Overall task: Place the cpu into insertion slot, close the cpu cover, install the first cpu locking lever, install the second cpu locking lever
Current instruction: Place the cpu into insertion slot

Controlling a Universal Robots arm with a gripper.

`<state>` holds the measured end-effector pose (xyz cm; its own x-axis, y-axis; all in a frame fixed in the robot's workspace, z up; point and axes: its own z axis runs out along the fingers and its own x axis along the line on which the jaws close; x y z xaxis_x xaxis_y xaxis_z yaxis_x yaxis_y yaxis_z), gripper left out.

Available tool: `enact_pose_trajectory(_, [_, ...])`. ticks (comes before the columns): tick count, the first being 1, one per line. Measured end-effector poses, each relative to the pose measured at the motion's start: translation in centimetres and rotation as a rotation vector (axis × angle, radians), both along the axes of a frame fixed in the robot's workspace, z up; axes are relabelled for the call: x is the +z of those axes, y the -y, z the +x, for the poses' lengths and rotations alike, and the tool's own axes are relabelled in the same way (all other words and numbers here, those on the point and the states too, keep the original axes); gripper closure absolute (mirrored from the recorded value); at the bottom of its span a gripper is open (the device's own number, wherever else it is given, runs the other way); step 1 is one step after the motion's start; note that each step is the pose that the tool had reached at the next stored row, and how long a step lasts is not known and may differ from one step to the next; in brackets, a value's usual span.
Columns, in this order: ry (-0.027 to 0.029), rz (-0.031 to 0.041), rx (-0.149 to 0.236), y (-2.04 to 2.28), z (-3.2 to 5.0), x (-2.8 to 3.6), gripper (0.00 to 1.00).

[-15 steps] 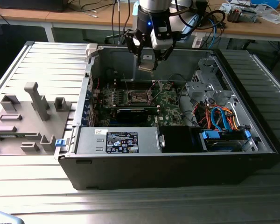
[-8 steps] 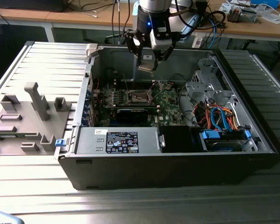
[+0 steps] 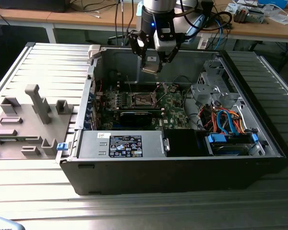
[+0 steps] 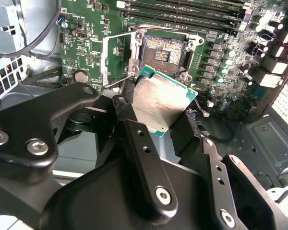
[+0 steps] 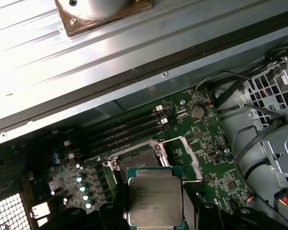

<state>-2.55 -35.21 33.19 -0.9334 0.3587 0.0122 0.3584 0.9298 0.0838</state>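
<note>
Gripper: black two-fingered gripper [image 3: 150,63] hangs inside the open case. It is closed part-way, so that its fingers [image 4: 134,139] pinch the chip by two opposite edges, and it has hold of nothing else.
Chip: the cpu [image 4: 159,103] is a small flat square with a dull, brushed silver-grey metal lid on a thin green rim. It sits in the air between the fingers, lid towards the wrist cameras, touching no part of the board.
Socket: the insertion slot [image 4: 164,51] is a small dark square bed of fine contacts inside a silvery metal rim. It lies bare and unfilled on the green circuit board [image 3: 175,109].
Key relation: in the exterior view the chip is above the socket and well apart from it, offset a little towards the case's back wall. In both wrist views the socket shows just past the chip's far edge. I judge the way from chip to socket to be chiefly downward.
Alignment: in the second wrist view the chip's edges look slightly turned against the socket's rim, though the camera angle may account for that.
Cover: the cpu cover [image 5: 191,158], a thin pale silvery frame with a large window, appears swung open beside the socket and off the contacts.
Surroundings: long narrow black memory slots [image 5: 127,128] run beside the socket. The black and grey sheet-metal computer case [image 3: 182,165] lies on its side on a ribbed grey metal table [image 3: 43,62].
</note>
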Motion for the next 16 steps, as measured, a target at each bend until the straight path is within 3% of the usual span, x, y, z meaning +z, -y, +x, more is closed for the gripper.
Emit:
enact_pose_trajectory(13, [0.0000,0.0000,-0.033,0.00,0.00,-0.05,0.45])
enact_pose_trajectory(16, [0.0000,0.0000,-0.061,0.00,0.00,-0.10,0.45])
